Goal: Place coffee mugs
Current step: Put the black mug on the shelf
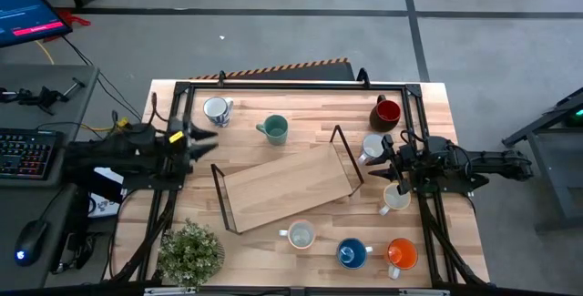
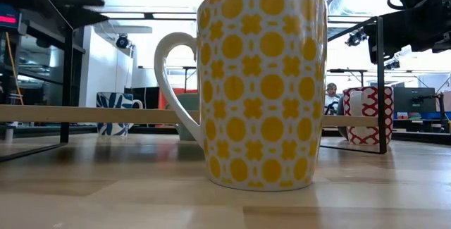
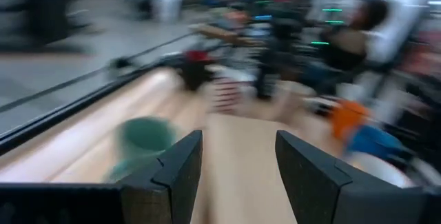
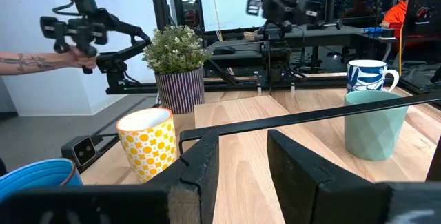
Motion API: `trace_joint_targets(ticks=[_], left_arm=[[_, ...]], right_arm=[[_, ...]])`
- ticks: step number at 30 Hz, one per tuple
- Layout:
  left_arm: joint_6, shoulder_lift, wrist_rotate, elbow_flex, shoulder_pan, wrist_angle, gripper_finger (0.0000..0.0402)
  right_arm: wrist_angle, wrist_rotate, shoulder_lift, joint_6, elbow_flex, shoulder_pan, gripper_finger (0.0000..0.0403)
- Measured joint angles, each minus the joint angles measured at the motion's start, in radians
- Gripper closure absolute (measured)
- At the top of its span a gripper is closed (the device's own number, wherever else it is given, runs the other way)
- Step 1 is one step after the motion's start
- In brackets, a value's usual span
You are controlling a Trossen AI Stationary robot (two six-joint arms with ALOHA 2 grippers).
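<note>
No mug held yet: left hand [image 1: 208, 141] open nr teal mug [image 1: 272, 129], right hand [image 1: 390, 163] open betw. two pale mugs. Next, prob. close on one & carry to rack [image 1: 282, 185].

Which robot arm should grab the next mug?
Probably the right. The right gripper hangs open between a grey mug and a cream mug, both close. The left gripper, also open, sits farther from its nearest white mug.

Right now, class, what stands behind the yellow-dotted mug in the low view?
Behind the yellow mug: a blue-patterned mug to one side, a red-patterned mug to the other. The teal mug directly behind it is partly covered.
</note>
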Motion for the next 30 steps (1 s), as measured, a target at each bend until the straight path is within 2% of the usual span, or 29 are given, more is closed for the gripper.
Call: trace_joint_targets(ticks=[3,10,30], left_arm=[[0.083,0.000,0.095,-0.070,0.000,0.124,0.0227],[0.144,0.000,0.191,-0.154,0.000,0.277,0.0227],[0.126,0.000,0.186,-0.154,0.000,0.267,0.0227]], right_arm=[[0.000,0.000,0.000,0.000,0.000,0.000,0.0295],[0.000,0.000,0.000,0.000,0.000,0.000,0.0295],[-0.001,0.011,0.000,-0.015,0.000,0.000,0.0295]])
